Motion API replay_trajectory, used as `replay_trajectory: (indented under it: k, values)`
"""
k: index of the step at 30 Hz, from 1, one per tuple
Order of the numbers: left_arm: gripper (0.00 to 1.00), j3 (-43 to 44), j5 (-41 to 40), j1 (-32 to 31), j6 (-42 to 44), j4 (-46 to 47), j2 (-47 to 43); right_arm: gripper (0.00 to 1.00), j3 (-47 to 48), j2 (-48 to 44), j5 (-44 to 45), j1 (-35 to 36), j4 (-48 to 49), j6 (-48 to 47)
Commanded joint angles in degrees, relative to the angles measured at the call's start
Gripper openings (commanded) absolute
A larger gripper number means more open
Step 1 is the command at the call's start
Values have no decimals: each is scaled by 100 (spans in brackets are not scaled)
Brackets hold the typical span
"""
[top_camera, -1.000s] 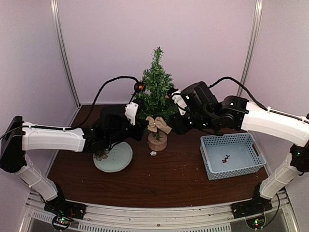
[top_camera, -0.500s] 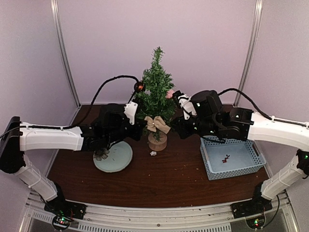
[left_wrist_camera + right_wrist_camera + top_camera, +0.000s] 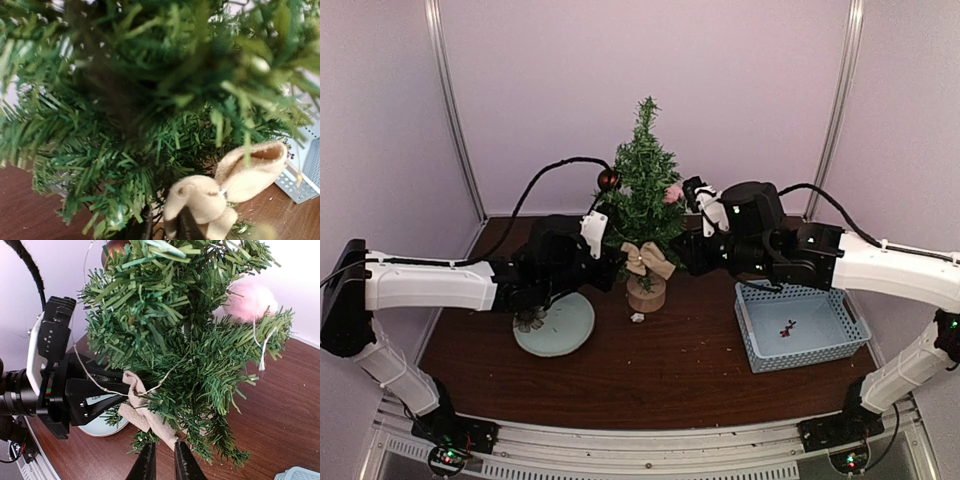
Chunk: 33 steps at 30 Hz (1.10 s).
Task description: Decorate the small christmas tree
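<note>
The small christmas tree (image 3: 645, 185) stands on its wood stump (image 3: 646, 296) at mid-table, seen close up as green branches (image 3: 150, 125) (image 3: 190, 340). A beige bow (image 3: 646, 257) (image 3: 225, 185) (image 3: 145, 410) hangs low in its branches. My left gripper (image 3: 616, 262) (image 3: 165, 222) reaches in from the left, its fingers a little apart, with the bow's edge between them. My right gripper (image 3: 680, 260) (image 3: 164, 447) comes from the right, its jaws nearly together beside the tip of the bow's tail. A pink pompom (image 3: 672, 193) (image 3: 248, 301) and a brown-red ball (image 3: 609, 179) hang higher up.
A blue basket (image 3: 798, 320) (image 3: 305, 170) with a small red ornament (image 3: 787, 328) sits right of the tree. A pale round plate (image 3: 560, 328) (image 3: 100, 427) carrying a dark ornament (image 3: 529, 321) lies to the left. A small white bit (image 3: 637, 318) lies before the stump.
My right gripper left the pink pompom on the tree, turned to the bow's tail and nearly shut there. My left fingers have parted slightly at the bow.
</note>
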Motion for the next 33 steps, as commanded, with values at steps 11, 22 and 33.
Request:
replay_trajectory:
  k: [11, 22, 33]
  values:
    - [48, -882, -7, -28, 119, 1266, -877, 10, -412, -139, -473, -49, 536, 39]
    - [44, -933, 263, -26, 184, 1534, -775, 1, -686, 293, -1030, -33, 1141, 98]
    - [21, -1706, 53, -473, 1701, 1737, -1706, 0, -508, 552, -514, -35, 1324, 47]
